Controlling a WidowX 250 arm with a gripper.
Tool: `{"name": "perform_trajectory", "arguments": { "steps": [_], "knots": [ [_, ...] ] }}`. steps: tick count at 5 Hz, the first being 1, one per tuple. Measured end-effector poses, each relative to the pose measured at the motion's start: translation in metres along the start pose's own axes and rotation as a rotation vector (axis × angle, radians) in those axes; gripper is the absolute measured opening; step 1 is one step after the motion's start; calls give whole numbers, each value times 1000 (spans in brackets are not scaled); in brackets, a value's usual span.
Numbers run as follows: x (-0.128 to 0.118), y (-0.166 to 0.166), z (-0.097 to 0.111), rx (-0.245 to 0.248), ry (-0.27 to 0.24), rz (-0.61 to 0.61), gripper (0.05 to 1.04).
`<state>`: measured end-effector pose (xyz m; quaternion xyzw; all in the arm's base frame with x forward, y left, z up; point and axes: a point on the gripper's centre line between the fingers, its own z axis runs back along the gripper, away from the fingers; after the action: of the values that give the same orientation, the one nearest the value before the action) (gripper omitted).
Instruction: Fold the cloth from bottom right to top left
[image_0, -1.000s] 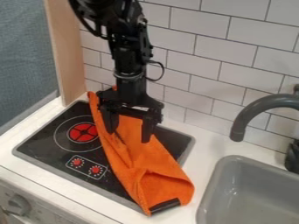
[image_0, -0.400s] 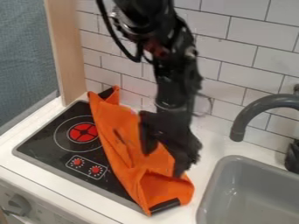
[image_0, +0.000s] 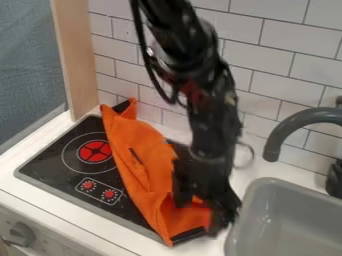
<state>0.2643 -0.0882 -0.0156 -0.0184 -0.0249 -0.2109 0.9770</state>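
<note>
The gripper (image_0: 200, 220) hangs over the lower right part of the orange cloth (image_0: 137, 157), close to the sink's left side. One finger's dark shape is over the cloth and the other is by its right edge; both are apart. The cloth runs in a long strip from the stove's back left corner to the counter at the front. Its top left end is bunched, with a black patch there, and another black patch lies at its bottom end. The arm hides part of the cloth's right edge.
The black stove (image_0: 57, 162) with red markings lies under and left of the cloth. A grey sink (image_0: 290, 220) and its dark faucet (image_0: 287, 130) stand at the right. White tiled wall (image_0: 284, 65) rises behind, with a wooden panel (image_0: 75, 60) at the left.
The gripper has moved right and toward the front, from over the cloth's upper middle to its lower right end. The cloth looks the same where it shows.
</note>
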Motion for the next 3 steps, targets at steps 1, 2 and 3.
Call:
{"name": "perform_trajectory", "arguments": {
  "steps": [1,2,3],
  "knots": [
    [1,-4,-5,-16,-3,-26,999],
    [0,-10,-12,-36,6,-43,999],
    [-7,-12,-19,-30,39,-55,999]
  ]
}}
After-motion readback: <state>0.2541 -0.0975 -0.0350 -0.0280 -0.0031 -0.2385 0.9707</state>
